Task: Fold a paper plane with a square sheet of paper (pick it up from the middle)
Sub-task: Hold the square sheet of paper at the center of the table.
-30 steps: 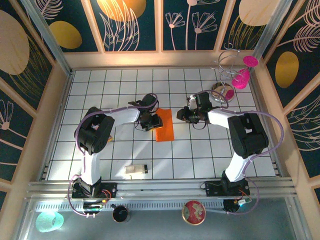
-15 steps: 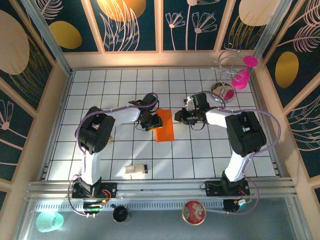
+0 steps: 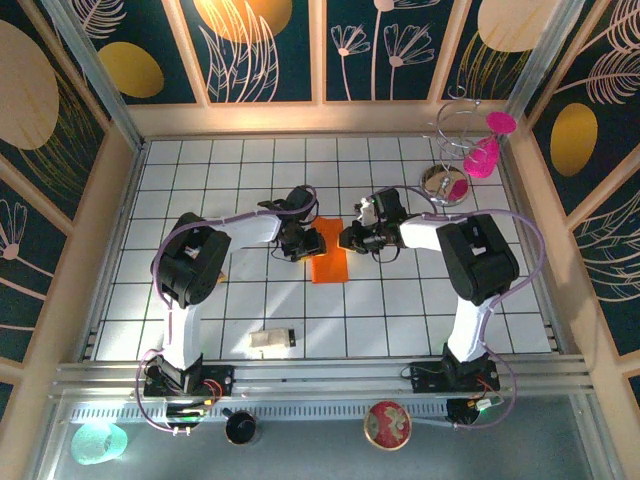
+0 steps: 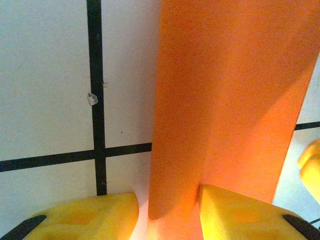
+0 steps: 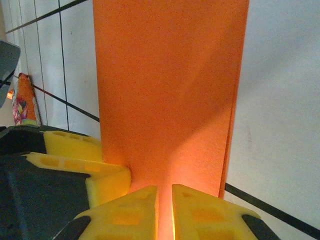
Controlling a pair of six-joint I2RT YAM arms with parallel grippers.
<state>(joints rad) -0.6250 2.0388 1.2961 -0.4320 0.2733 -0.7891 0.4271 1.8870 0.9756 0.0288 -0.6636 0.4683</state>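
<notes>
From above, the square sheet of paper [image 3: 328, 266], folded into a narrow orange strip, lies near the middle of the white tiled table [image 3: 250, 170], its long side running from the far edge toward the near edge. The left gripper [image 3: 312, 241] sits about midway along the strip's left edge and the right gripper [image 3: 349, 238] about midway along its right edge, facing each other across it. A small beige block [image 3: 271, 341] lies well apart, toward the near edge. A wire stand [image 3: 450, 150] stands in the far right corner.

In the left wrist view, the paper [image 4: 225, 100] runs up from between the yellow fingers [image 4: 85, 217] of the left gripper [image 4: 167, 210]. The jaws stand apart. Bare table [image 4: 45, 75] shows between the left finger and the paper's edge, and the right finger lies over the strip, so nothing is clamped.

In the right wrist view, the paper [image 5: 170, 85] stretches away from the right gripper [image 5: 165, 200]. Its two yellow fingers [image 5: 210, 215] are drawn almost together, with only a thin slit glowing orange where the sheet shows between them. A crinkled multicoloured wrapper [image 5: 22, 100] lies on the table off to the left.
</notes>
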